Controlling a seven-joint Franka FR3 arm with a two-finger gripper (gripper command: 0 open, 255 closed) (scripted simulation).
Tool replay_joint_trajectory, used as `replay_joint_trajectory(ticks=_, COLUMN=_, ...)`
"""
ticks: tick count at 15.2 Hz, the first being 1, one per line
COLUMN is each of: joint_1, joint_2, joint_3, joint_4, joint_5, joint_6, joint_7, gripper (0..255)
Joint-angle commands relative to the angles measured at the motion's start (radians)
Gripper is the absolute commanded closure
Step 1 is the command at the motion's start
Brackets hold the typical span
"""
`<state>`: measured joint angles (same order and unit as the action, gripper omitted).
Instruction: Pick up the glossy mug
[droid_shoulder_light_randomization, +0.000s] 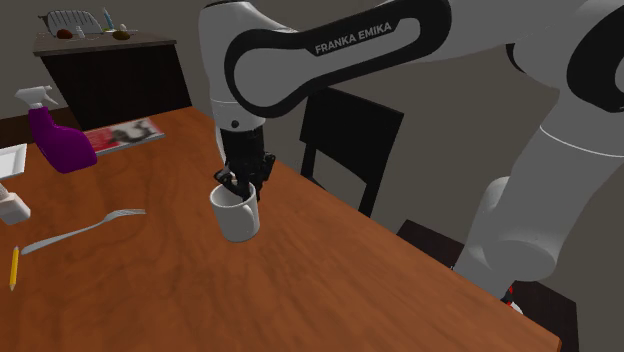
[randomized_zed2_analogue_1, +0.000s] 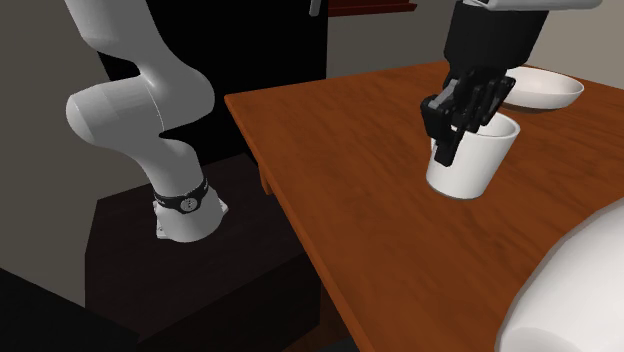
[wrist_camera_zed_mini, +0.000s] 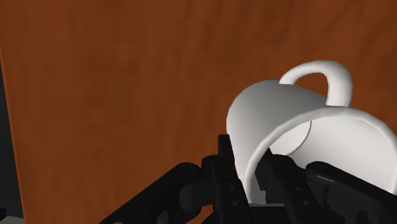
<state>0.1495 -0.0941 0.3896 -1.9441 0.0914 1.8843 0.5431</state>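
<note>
**Clerk:** Shoulder view. Where is the mug?

**Inspector:** The white mug (droid_shoulder_light_randomization: 238, 218) is on the brown wooden table (droid_shoulder_light_randomization: 300, 285), near the edge beside the dark chair (droid_shoulder_light_randomization: 345, 140). Its mouth is up and its long axis is close to vertical. The gripper (droid_shoulder_light_randomization: 243, 188) comes down on the rim and covers part of it.

**Clerk:** Second exterior view?

**Inspector:** The mug (randomized_zed2_analogue_1: 478, 160) has its mouth up and leans slightly. The table slants as well, so I cannot tell whether the lean is the mug's own. The gripper (randomized_zed2_analogue_1: 447, 148) hides the near rim. A white dish (randomized_zed2_analogue_1: 540, 90) lies beyond. A large white shape (randomized_zed2_analogue_1: 575, 290) at the lower right is cut off and unidentified.

**Clerk:** Wrist view?

**Inspector:** The wall of the mug (wrist_camera_zed_mini: 286, 108) runs between the fingers (wrist_camera_zed_mini: 222, 165), one inside and one outside, clamped on it. The handle (wrist_camera_zed_mini: 316, 67) points away from the gripper (wrist_camera_zed_mini: 251, 191). I cannot tell whether the base touches the table.
</note>
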Motion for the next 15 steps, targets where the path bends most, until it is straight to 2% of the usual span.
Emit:
replay_joint_trajectory(ticks=1, joint_1=0.0, joint_2=0.0, joint_3=0.0, joint_4=-0.001, joint_5=0.0, joint_6=0.001, joint_7=0.0, gripper=255)
replay_joint_trajectory(ticks=7, joint_1=0.0, joint_2=0.0, joint_3=0.0, joint_4=0.001, joint_5=0.0, joint_6=-0.001, joint_7=0.0, gripper=255)
replay_joint_trajectory(ticks=15, joint_1=-0.002, joint_2=-0.003, joint_3=-0.003, joint_4=0.106, joint_5=-0.001, joint_6=-0.109, joint_7=0.005, gripper=255)
